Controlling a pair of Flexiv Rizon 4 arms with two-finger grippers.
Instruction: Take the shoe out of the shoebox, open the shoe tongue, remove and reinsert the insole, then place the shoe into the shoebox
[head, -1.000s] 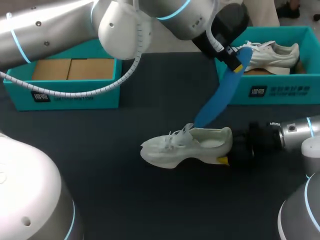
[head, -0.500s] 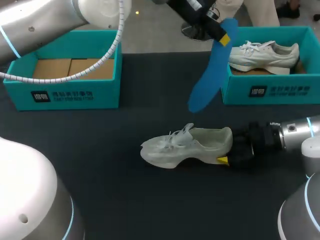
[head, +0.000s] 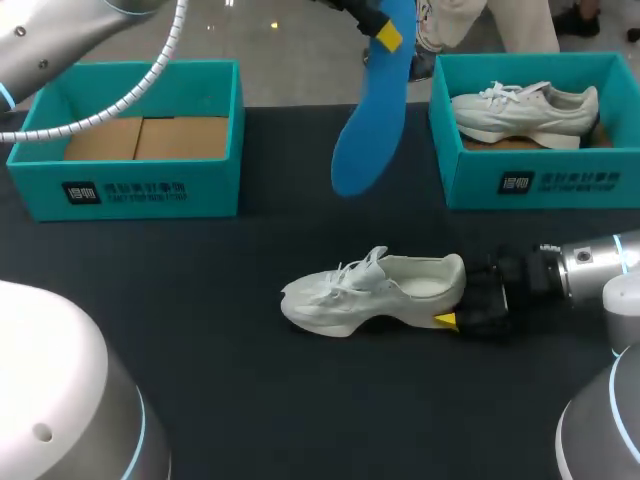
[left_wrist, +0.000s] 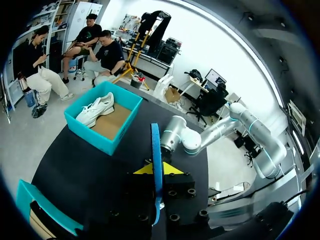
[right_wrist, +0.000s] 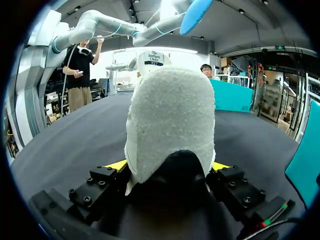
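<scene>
White mesh lace-up shoe (head: 375, 290) stands on its sole near the middle of the dark tabletop (head: 200, 340). Its toe points left and its heel points right, and it is outside both boxes.

At far left a teal open-topped shoebox (head: 140, 188) sits on the table with a brown cardboard liner (head: 140, 138) on its floor. The silver left arm (head: 60, 35) passes above this box.

The left gripper (head: 385, 35) is high above the table, left of the shoe's heel. Its fingers are closed from two sides on the upper end of a flat blue insole (head: 368, 130). The insole hangs down, clear of shoe and table. The left wrist view shows the insole edge-on, pinched between the yellow tips.

At the shoe's right end, the right gripper (right_wrist: 169, 166) lies low over the table, its fingers clamped on either side of the heel. One yellow tip shows beneath the heel in the head view. The right arm (head: 590, 265) comes in level from the right.

At far right a second teal shoebox (head: 600, 185) holds a second white shoe (head: 525, 108), toe to the left.
</scene>
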